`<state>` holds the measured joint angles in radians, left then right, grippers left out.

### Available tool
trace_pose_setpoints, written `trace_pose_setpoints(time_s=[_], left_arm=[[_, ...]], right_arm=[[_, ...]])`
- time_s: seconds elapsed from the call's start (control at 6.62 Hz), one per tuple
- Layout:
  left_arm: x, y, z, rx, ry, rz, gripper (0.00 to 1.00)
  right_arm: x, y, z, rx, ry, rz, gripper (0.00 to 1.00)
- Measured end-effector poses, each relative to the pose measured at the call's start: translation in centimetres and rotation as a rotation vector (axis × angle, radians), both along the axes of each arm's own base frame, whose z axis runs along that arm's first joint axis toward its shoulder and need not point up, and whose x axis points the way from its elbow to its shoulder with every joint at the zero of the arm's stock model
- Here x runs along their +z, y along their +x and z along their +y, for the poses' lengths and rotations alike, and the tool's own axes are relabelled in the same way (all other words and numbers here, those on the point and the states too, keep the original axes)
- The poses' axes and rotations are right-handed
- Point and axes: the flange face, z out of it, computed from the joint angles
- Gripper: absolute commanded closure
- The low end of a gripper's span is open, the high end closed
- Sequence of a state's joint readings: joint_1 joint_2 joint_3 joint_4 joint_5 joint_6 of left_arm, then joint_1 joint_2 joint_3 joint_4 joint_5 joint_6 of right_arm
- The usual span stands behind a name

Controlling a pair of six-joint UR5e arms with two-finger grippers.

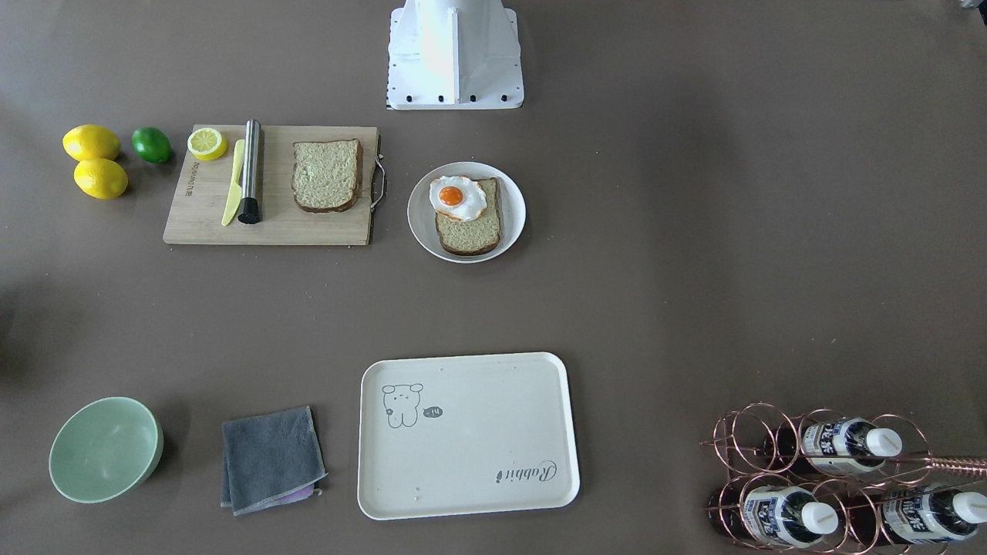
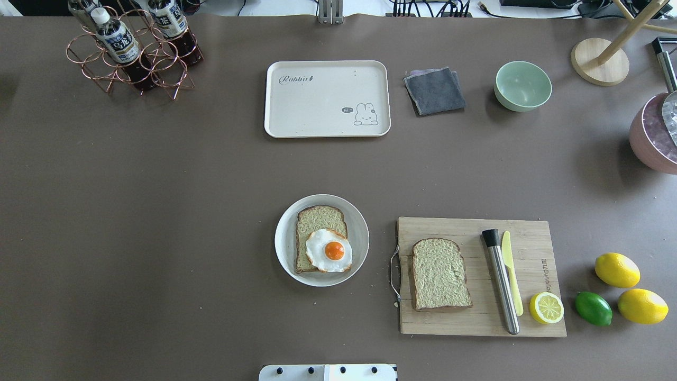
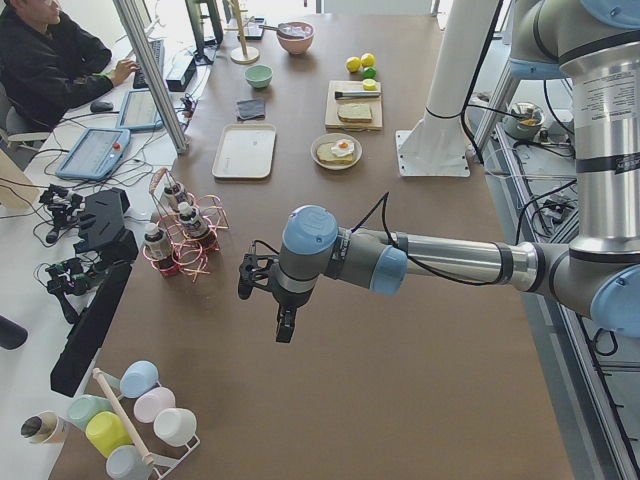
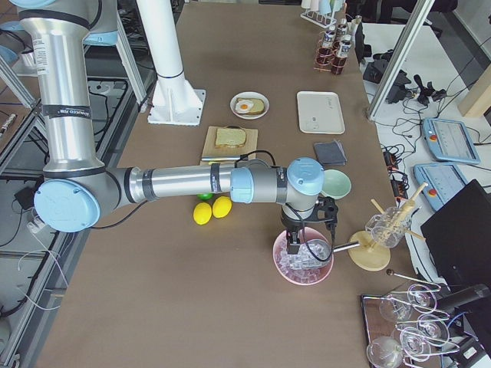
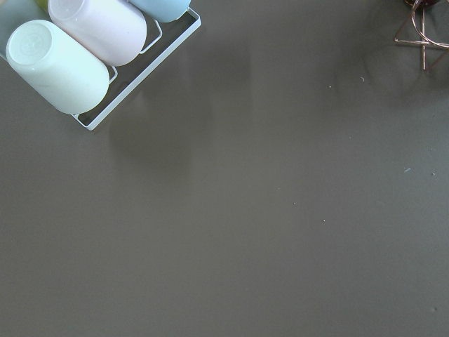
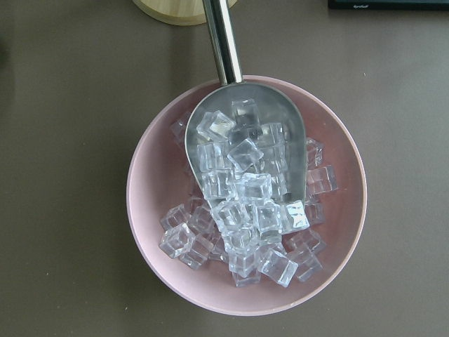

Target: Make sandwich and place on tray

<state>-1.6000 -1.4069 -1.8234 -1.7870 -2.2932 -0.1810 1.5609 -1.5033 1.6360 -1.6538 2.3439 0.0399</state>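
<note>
One bread slice (image 2: 317, 219) lies on a round white plate (image 2: 280, 238) with the fried egg (image 2: 329, 250) on its near part. A second bread slice (image 2: 440, 274) lies on the wooden cutting board (image 2: 449, 227). The cream tray (image 2: 317, 106) with the "Rabbit" script lies bare at the far side. My left gripper (image 3: 265, 300) hangs over bare table far off to the left, near a cup rack. My right gripper (image 4: 295, 244) hangs over a pink bowl of ice (image 6: 245, 203), far to the right. I cannot tell whether either is open or shut.
On the board lie a steel muddler (image 2: 501, 283), a yellow knife (image 2: 511, 270) and a half lemon (image 2: 546, 308). Two lemons (image 2: 616, 270) and a lime (image 2: 593, 308) lie right of it. A green bowl (image 2: 522, 85), a grey cloth (image 2: 434, 90) and a bottle rack (image 2: 132, 50) stand at the back.
</note>
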Motion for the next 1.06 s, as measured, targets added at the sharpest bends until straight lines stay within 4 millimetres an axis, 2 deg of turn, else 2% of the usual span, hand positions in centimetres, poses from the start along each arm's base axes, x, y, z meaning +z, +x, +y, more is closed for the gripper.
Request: trace_pose_setpoints(time_s=[1.06], left_arm=[[-0.61,0.21,-0.70,0.006,0.015,-0.001,0.02]], right_arm=[[0.04,-0.04,-0.07,-0.001,-0.001,0.000,0.00]])
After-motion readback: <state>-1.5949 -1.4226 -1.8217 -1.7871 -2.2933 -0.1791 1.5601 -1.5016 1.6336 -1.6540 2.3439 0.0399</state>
